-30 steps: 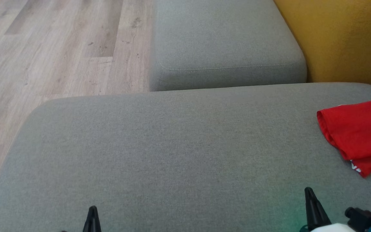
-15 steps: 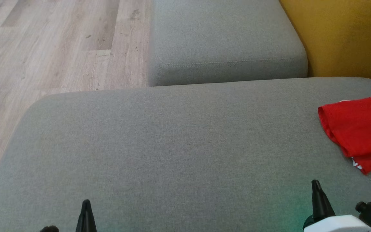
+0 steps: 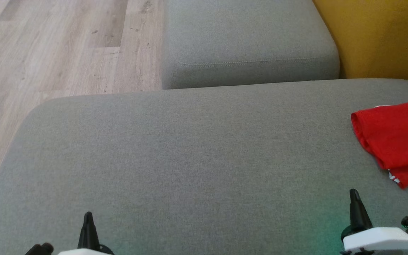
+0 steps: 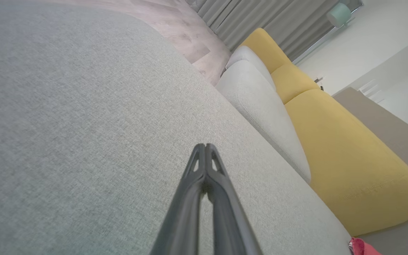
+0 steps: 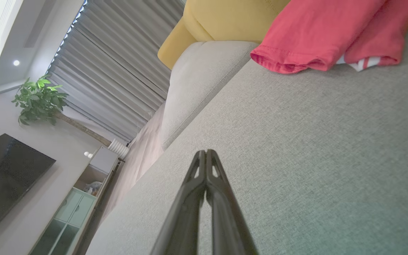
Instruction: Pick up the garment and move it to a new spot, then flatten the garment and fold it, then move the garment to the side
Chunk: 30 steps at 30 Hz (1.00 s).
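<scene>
The garment [image 3: 397, 138] is a red folded piece with a white-striped patch at its lower edge, lying at the far right of the grey sofa seat [image 3: 190, 159]. The right wrist view shows the garment [image 5: 328, 32] near its top, and a red corner of it [image 4: 361, 248] peeks in at the left wrist view's bottom right. My right gripper [image 3: 355, 194] is shut, empty, and stands a little in front of and left of the garment. My left gripper [image 3: 88, 216] is shut and empty at the seat's near left, far from it.
A second grey cushion [image 3: 246, 42] lies beyond the seat. Yellow upholstery [image 3: 381, 39] rises at the back right. Wood floor [image 3: 58, 49] runs along the left and far side. The right wrist view shows curtains [image 5: 119, 71], a plant [image 5: 39, 99] and a dark screen [image 5: 5, 177].
The whole head view has shifted, so the camera has moved. Both grippers now show further up in it, with more of their pale wrists showing; the garment lies as before.
</scene>
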{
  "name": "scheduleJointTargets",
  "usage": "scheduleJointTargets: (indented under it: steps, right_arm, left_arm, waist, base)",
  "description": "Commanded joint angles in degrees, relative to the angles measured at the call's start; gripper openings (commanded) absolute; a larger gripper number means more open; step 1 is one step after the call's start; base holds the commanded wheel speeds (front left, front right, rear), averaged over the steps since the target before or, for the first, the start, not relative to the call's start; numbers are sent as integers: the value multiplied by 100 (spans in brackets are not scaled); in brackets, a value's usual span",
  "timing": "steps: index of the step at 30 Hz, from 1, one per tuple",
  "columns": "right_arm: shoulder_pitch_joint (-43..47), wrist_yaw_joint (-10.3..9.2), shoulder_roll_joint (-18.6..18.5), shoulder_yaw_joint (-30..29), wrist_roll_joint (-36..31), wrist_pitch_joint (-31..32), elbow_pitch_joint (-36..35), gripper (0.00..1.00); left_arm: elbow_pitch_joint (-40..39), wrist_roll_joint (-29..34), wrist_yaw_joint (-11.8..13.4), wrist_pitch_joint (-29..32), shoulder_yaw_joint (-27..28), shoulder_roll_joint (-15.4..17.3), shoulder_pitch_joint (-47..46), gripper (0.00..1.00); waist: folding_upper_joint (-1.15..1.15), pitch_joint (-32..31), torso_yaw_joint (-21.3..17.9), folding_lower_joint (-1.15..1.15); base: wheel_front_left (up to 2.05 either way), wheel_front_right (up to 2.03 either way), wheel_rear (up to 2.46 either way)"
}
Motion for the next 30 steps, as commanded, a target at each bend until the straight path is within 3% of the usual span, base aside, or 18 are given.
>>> scheduleJointTargets:
  steps: [1,30]
  right_arm:
    - [-393,22,-21,4,220,54,-213,0]
    - [-793,31,-28,-266,2171,516,-274,0]
  left_arm:
    - [-169,-198,-70,44,208,-4,-382,0]
    - [-165,-2029,-351,516,645,-11,-825,0]
  waist:
    - [0,22,-2,-1]
    - [0,317,-27,-1]
  base:
    - [0,0,0]
    - [0,0,0]
